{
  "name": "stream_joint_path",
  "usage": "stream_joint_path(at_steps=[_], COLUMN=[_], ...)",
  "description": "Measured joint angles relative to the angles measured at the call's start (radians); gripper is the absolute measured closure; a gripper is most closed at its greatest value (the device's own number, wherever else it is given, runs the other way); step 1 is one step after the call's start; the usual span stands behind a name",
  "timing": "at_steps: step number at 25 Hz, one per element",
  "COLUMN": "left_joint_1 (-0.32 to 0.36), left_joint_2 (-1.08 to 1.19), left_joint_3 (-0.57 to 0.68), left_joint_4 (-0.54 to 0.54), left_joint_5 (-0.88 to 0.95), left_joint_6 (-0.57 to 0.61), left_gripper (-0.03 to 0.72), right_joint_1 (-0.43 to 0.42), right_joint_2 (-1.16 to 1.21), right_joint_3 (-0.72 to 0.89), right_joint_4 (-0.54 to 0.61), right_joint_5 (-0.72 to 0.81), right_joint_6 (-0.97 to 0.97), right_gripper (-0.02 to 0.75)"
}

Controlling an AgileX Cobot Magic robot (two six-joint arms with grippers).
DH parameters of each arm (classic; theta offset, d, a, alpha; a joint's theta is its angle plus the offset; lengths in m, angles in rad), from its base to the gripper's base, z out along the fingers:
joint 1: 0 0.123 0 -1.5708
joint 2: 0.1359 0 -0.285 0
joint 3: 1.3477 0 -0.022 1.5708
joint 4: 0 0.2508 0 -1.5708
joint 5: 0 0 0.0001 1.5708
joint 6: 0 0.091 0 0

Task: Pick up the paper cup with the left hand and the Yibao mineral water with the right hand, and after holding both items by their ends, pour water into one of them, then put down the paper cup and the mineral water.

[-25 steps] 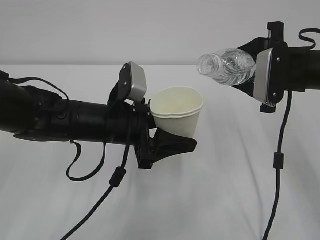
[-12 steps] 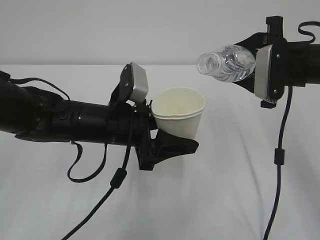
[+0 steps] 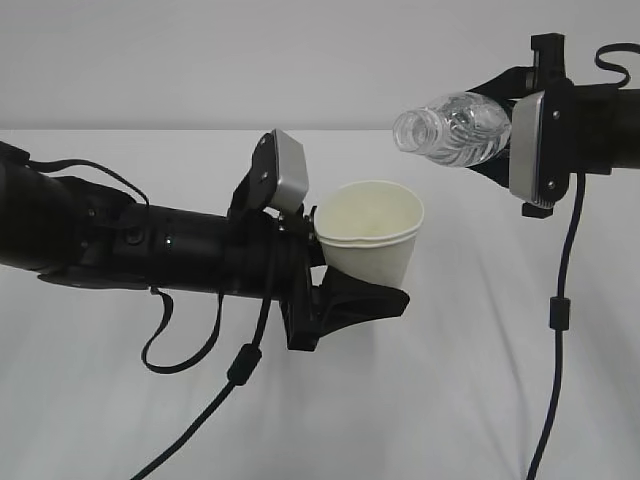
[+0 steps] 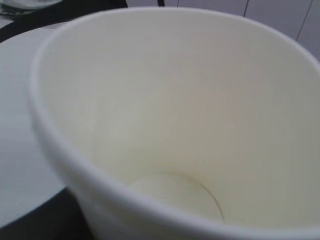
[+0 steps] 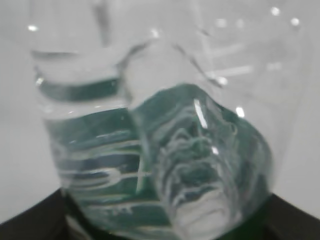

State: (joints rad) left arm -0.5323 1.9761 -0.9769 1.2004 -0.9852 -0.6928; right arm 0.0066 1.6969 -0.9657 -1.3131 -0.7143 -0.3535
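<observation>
Since the earlier frames the left hand has carried the paper cup a little to the right and slightly lower, closer to under the bottle's mouth; the right hand and its bottle sit almost where they were half a second ago.

The left end effector is clenched on the paper cup, its black jaws hugging the cup's lower wall and base, just right of the frame's centre in the exterior view. The cup stands nearly upright, mouth up. In the left wrist view the cup fills the frame, with a pale cream inside and a round bottom where no water shows.

The right end effector grasps the Yibao mineral water by its rear end, in the upper right of the frame. The bottle lies tipped near horizontal, its open neck pointing left, above and a little right of the cup's rim, apart from it. The right wrist view shows the bottle close up: clear ribbed plastic over a dark green label.

Below both arms the white tabletop spreads out, with black cables hanging down toward it.
</observation>
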Motion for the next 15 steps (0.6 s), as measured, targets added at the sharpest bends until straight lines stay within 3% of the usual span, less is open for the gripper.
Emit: stream_joint_path(at_steps=[15], left_joint_1=[-0.009], left_joint_2=[0.000], left_joint_3=[0.000], left_joint_4=[-0.025], left_joint_5=[0.000], left_joint_6=[0.000], left_gripper=[0.226], right_joint_1=[0.026], right_joint_2=[0.000], right_joint_3=[0.000], right_joint_4=[-0.027], right_joint_5=[0.000], right_joint_6=[0.002], right_gripper=[0.276])
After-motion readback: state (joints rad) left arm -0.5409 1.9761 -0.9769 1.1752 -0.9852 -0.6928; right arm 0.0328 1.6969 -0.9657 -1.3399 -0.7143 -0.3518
